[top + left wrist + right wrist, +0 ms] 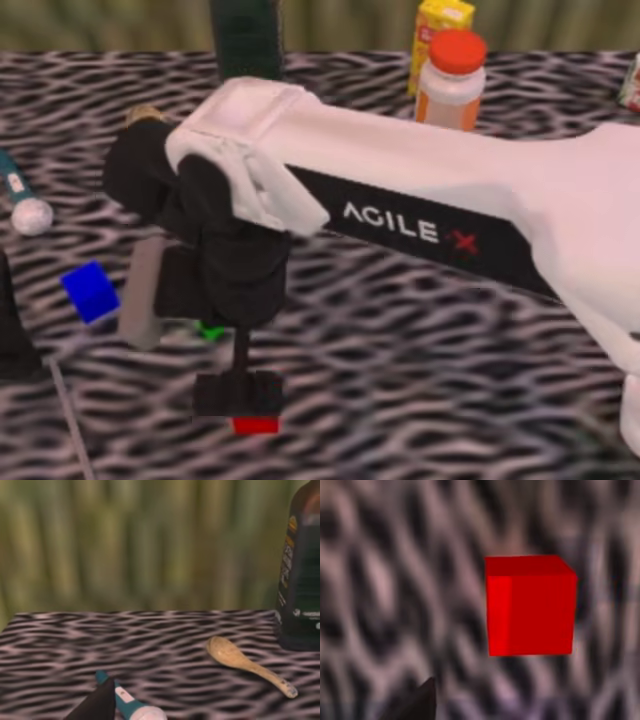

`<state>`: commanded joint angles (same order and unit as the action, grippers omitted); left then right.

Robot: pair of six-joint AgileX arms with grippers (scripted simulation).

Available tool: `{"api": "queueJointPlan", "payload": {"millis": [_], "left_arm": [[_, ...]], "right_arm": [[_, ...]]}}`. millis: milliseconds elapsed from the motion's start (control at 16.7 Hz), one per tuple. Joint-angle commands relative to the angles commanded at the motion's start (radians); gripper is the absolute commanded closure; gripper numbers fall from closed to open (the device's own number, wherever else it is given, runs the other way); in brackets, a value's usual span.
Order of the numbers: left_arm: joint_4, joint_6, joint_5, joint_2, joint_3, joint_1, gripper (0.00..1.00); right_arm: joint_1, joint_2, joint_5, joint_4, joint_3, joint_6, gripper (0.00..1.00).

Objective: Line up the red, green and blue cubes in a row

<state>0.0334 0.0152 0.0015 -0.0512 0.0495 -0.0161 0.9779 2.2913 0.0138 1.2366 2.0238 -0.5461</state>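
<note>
**Mia:** What does the top view show that the others do not?

**Ben:** It shows all three cubes at once. The red cube (256, 425) sits on the counter (420, 350), and only a thin strip of it peeks out. The right pincer (238, 394) is right over it and hides the rest. The green cube (210, 332) is just beyond the red cube, almost fully hidden under the black wrist of the right arm. The blue cube (91, 291) lies off to the left of the red cube, out in the open.

**Mia:** And the right wrist view?

**Ben:** There the red cube (530, 606) fills much of the picture, whole and plain. One dark fingertip (417, 702) pokes in at the edge, apart from the cube. I cannot tell if that pincer is wide or narrow.

**Mia:** Any bottles or boxes?

**Ben:** An orange-capped bottle (452, 80) stands far behind the red cube, with a yellow box (438, 35) just behind it. I cannot see what is inside them.

**Mia:** What about the left wrist view?

**Ben:** It shows a wooden spoon (247, 665) lying beside a dark bottle (301, 565) that is cut off at the edge. A teal and white tube (129, 704) lies by a dark finger (95, 707) of the left pincer. I cannot tell whether that pincer is wide or narrow either. In the top view the spoon is nearly all hidden behind the right arm.
</note>
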Motion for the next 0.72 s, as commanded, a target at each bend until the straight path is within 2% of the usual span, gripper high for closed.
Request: {"api": "queueJointPlan", "payload": {"millis": [300, 720], "left_arm": [[0.152, 0.069, 0.001, -0.263, 0.225, -0.066, 0.0], [0.48, 0.217, -0.002, -0.942, 0.679, -0.201, 0.0]], "right_arm": [[-0.138, -0.295, 0.022, -0.188, -0.235, 0.069, 0.0], [-0.464, -1.053, 0.048, -0.58, -0.863, 0.254, 0.0]]}}
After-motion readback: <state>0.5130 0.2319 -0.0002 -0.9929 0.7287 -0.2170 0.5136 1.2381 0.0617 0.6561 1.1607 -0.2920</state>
